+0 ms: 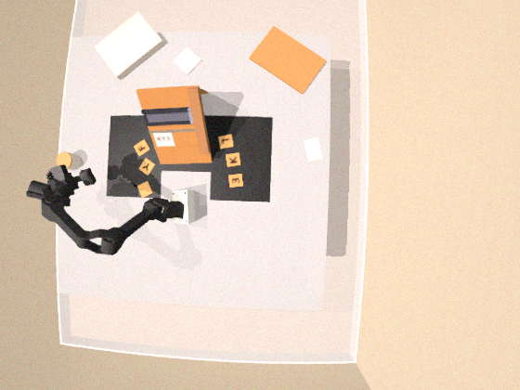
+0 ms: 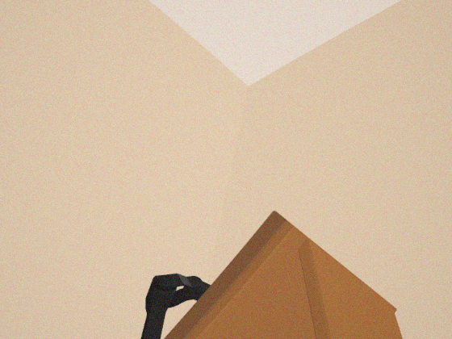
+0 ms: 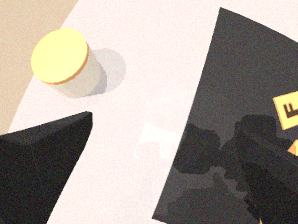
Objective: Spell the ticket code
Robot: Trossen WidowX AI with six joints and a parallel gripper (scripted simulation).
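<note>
The orange board (image 1: pixel 178 153) stands tilted, with a dark rail (image 1: pixel 167 116) that holds no tiles. The ticket (image 1: pixel 163 138) on it is small and blurred and seems to read KY3. Left of the board lie tile F (image 1: pixel 141 148) (image 3: pixel 287 111), tile Y (image 1: pixel 147 166) and a tile (image 1: pixel 145 189) whose letter I cannot read. Right of it lie a tile like L or 7 (image 1: pixel 226 141), tile K (image 1: pixel 233 160) and a tile like 3 or E (image 1: pixel 236 180). My gripper (image 1: pixel 72 175) (image 3: pixel 168 128) is open and empty, above the counter's left side, between the round-topped cylinder and the mat.
The cylinder (image 1: pixel 64 160) (image 3: pixel 60 56) stands near the left edge. The tiles lie on a black mat (image 1: pixel 260 139) (image 3: pixel 240 60). A white block (image 1: pixel 130 45), a white square (image 1: pixel 188 60), an orange slab (image 1: pixel 288 59), a white card (image 1: pixel 313 149) and a grey strip (image 1: pixel 339 162) lie farther off.
</note>
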